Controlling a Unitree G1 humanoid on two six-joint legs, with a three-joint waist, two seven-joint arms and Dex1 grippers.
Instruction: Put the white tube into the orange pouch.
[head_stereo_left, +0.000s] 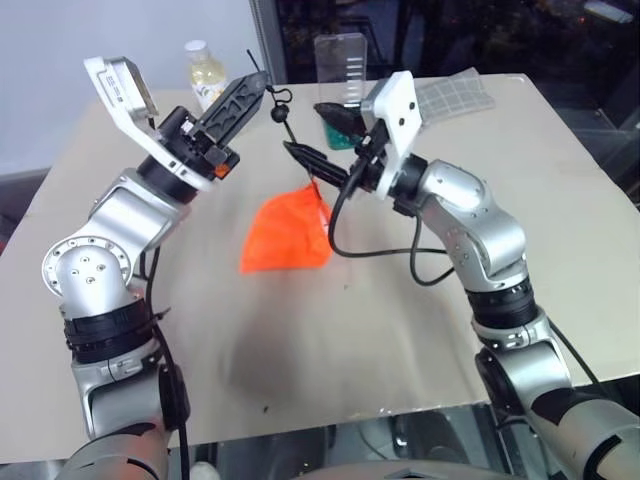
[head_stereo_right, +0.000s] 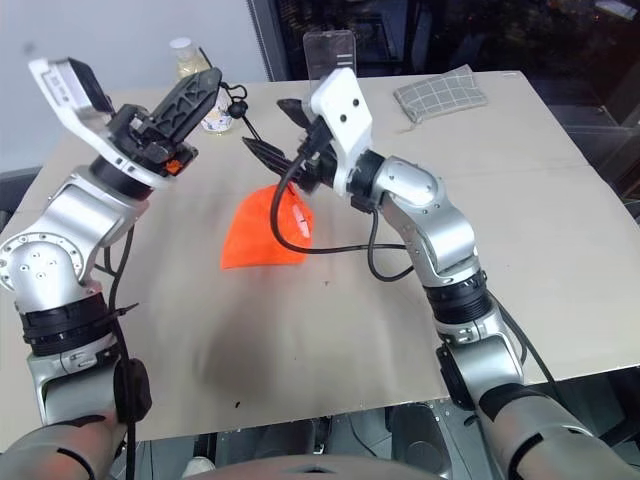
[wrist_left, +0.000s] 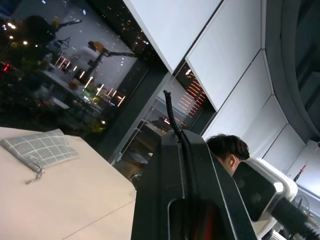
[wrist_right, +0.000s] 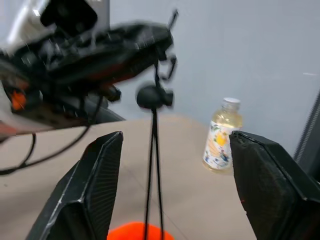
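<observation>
- The orange pouch (head_stereo_left: 287, 233) is hanging over the middle of the tan surface (head_stereo_left: 400, 330), with its low edge looking like it is resting on the surface.
- The pouch is looking bright orange, flat and a bit crumpled, with a point at the top.
- A thin dark cord (wrist_right: 152, 150) is running up from the top of the pouch, with a small round black stopper (wrist_right: 151, 96) on it.
- The left claw (head_stereo_left: 248, 92) is sitting above the pouch, shut tight and pinching the cord.
- The right claw (wrist_right: 172, 185) is sitting just above the top of the pouch, with its two black fingers (wrist_right: 95, 185) standing wide apart and the cord running between them without touching.
- A yellowish bottle (head_stereo_left: 206, 73) with a white cap is standing behind the pouch, near the far edge of the surface.
- A clear plastic box (head_stereo_left: 340, 62) is standing behind the pouch too.
- A grey checked cloth (head_stereo_right: 440, 93) is lying far behind the pouch, off to the right.
- I cannot see the white tube well enough to say where it is.
- A person's dark hair (wrist_left: 227, 147) is showing in the left wrist view.
</observation>
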